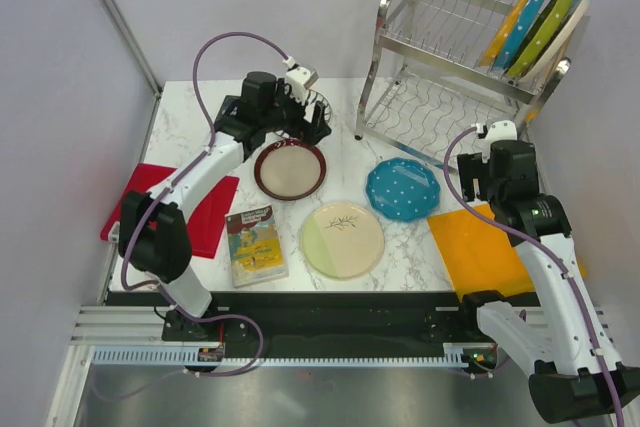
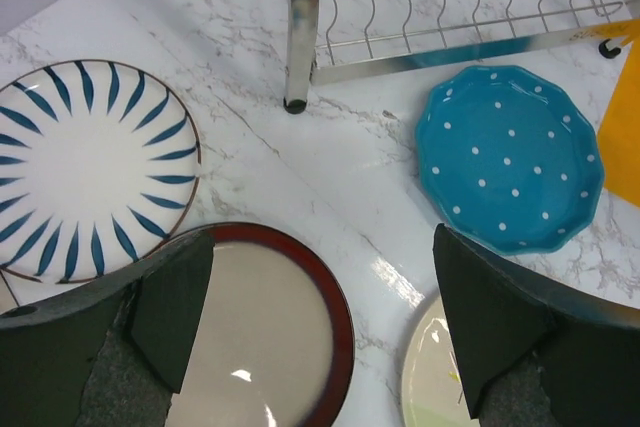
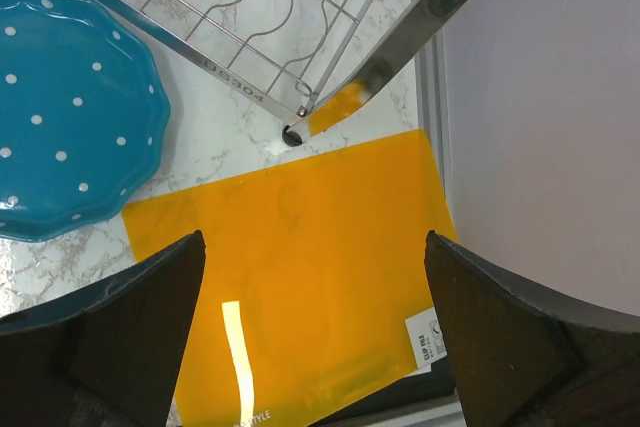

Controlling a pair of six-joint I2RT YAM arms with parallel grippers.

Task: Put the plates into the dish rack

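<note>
Currently both grippers are released and hold nothing: left gripper (image 2: 325, 317) hangs with fingers spread over the maroon-rimmed beige round plate (image 1: 290, 169); right gripper (image 3: 315, 317) hangs, jaws wide, over the flat orange rectangular board (image 1: 480, 247), close to a foot of the tall shiny steel wire dish rack (image 1: 450, 57)

Plate positions: 4 lie flat on the table, none loaded from this group
- maroon-rimmed plate: centre-left
- white plate w/ dark radial stripes (image 2: 80, 167): just behind it; rims v. close, can't tell if touching
- teal scalloped plate w/ white dots (image 1: 403, 188): in front of the rack
- cream-and-pale-green plate w/ twig motif (image 1: 343, 239): near edge
- several coloured plates (image 1: 540, 27) stand on edge at the rack's upper-tier right end

Risks, my judgement:
1. Flat glazed plates give little rim to pinch; a finger may skid and push the plate instead of lifting it
2. A nudged maroon plate could knock the striped one
3. A one-edge grip may let the plate swing or slip in transit
4. Loading near the occupied slots risks clipping the standing plates
5. Right arm sits close to the rack leg; a careless move could shift the rack

Surface: white marble-pattern tabletop (image 1: 350, 147), glossy. Also on it: red flat board (image 1: 170, 209), small picture book (image 1: 256, 245). Plain pale walls enclose the cell
</note>
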